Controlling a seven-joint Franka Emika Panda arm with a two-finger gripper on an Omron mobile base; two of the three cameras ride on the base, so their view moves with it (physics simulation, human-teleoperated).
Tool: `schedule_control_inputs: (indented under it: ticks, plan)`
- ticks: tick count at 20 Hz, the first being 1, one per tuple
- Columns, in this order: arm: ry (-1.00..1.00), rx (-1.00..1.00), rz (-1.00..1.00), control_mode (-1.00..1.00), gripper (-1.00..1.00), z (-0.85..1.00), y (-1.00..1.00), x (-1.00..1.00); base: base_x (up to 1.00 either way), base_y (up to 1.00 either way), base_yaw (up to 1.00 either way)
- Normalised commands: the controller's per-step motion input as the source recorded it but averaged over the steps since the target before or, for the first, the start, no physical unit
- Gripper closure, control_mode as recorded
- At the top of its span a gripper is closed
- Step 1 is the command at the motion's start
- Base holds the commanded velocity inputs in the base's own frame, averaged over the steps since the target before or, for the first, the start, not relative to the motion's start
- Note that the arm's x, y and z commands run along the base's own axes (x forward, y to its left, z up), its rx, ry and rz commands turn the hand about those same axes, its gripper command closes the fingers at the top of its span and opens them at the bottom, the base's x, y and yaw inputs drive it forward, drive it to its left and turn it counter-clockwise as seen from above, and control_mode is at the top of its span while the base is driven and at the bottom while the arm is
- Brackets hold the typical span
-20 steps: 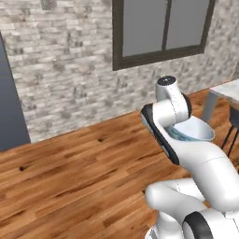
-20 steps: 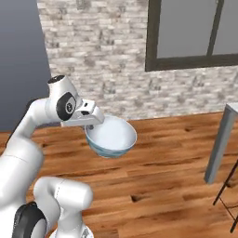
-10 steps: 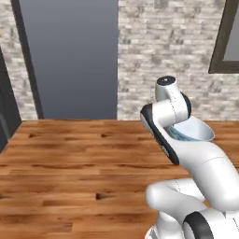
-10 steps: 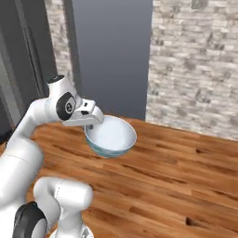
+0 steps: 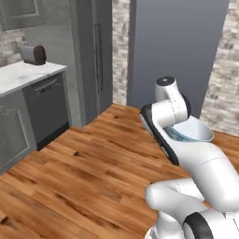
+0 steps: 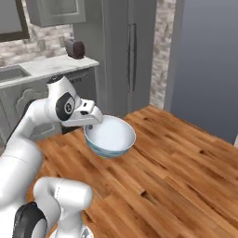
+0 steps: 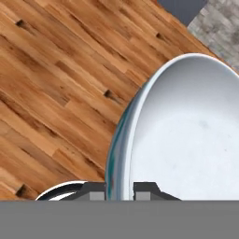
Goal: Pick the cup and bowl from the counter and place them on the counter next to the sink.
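Above wood floor (image 6: 176, 153) — end effector (image 7: 119, 189) clamped on bowl (image 6: 110, 136) rim, bowl carried upright.

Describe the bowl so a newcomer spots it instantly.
Start at the white arm over the wooden floor. At its end the gripper pinches the rim of the bowl, held above the planks. It is wide, round, light blue outside and whitish inside, unlike the dark toaster on the marble counter.

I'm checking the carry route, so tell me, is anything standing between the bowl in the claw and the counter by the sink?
Nothing visible blocks it. The claw holds the bowl by its rim above bare wood floor. The counter lies beyond, with the sink at its near end and a toaster at the far end.
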Motion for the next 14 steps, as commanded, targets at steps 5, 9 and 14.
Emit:
schedule_control_inputs:
  ticks: [5, 9, 14]
  plan:
    - [0.0, 0.0, 0.0, 1.0, 1.0, 0.0, 0.0, 0.0, 0.74, -0.27, 0.47]
    - [0.0, 0.0, 0.0, 1.0, 1.0, 0.0, 0.0, 0.0, 1.0, -0.09, 0.27]
    - [0.0, 0.0, 0.0, 1.0, 1.0, 0.0, 0.0, 0.0, 0.99, 0.0, 0.19]
